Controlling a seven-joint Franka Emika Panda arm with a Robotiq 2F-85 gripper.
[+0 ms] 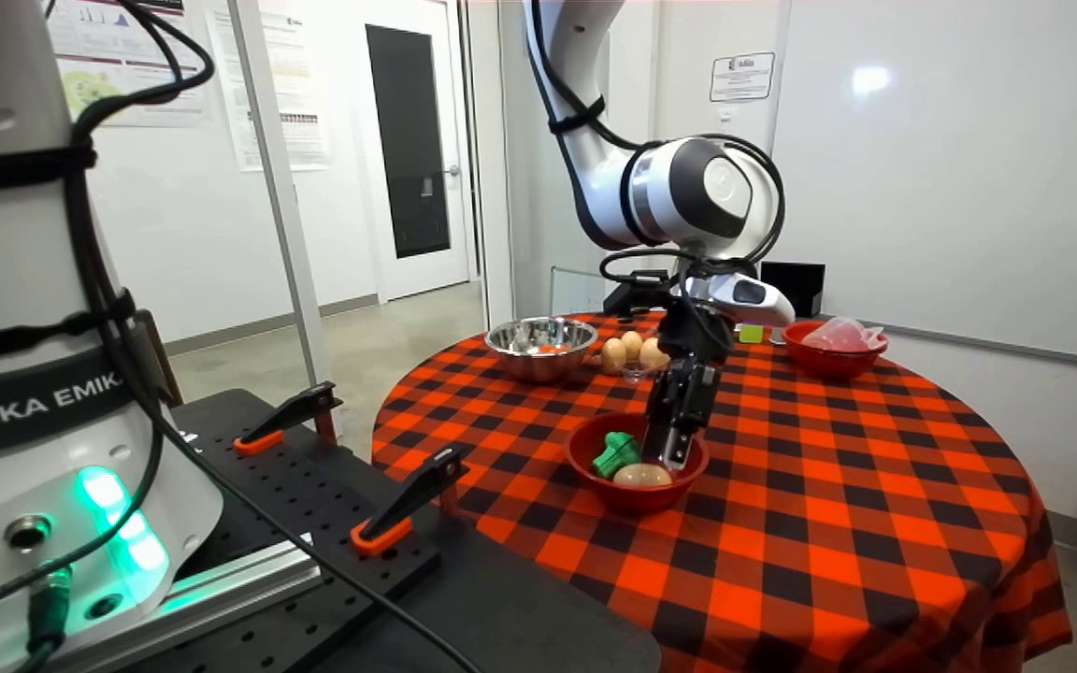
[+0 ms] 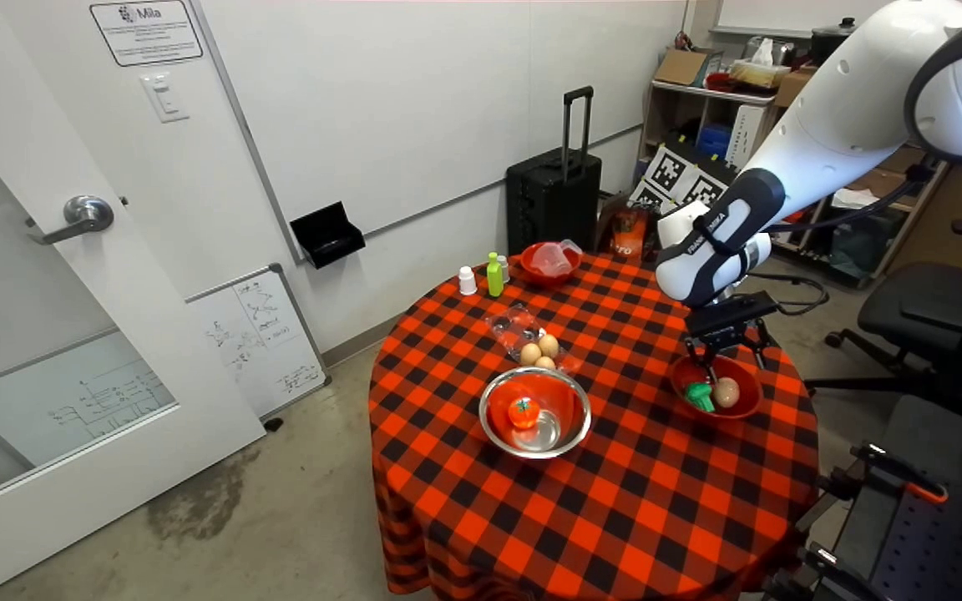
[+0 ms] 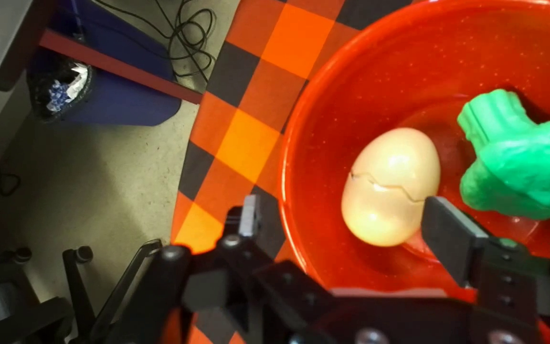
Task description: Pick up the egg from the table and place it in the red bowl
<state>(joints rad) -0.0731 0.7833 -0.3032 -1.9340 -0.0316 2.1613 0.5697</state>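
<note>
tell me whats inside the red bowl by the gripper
The red bowl holds an egg with a jagged line across it and a green broccoli piece. Its bottom around them is bare, and in the wrist view the gripper hides part of the bowl.

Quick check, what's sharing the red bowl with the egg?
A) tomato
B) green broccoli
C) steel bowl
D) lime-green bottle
B: the wrist view shows the green broccoli beside the egg, both inside the red bowl.
</note>
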